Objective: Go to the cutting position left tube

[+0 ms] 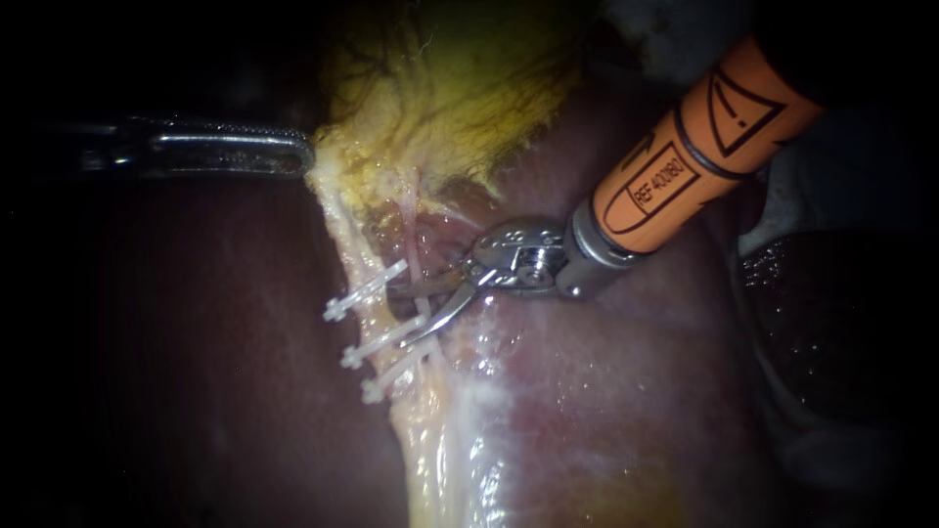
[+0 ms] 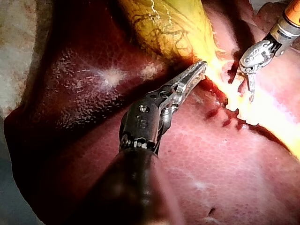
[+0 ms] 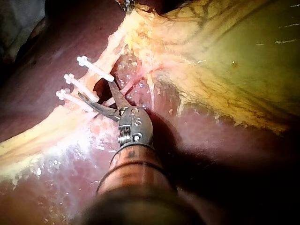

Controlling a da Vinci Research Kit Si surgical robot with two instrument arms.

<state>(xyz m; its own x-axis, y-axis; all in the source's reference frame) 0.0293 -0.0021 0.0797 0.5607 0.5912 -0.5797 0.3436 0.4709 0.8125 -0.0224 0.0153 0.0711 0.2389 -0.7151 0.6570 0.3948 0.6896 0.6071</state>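
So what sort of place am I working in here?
Probably a surgical practice bench rather than a body: a liver with its yellow gallbladder lies in the open, white clips sit on a tube, and the right instrument holds open blades there.

Dark red liver (image 2: 84,93) on a pale surface (image 2: 11,37) glimpsed past its edge, yellowish gallbladder (image 2: 164,23) resting on the liver

Only txt — printed label, right instrument's (image 1: 397,316) orange shaft.
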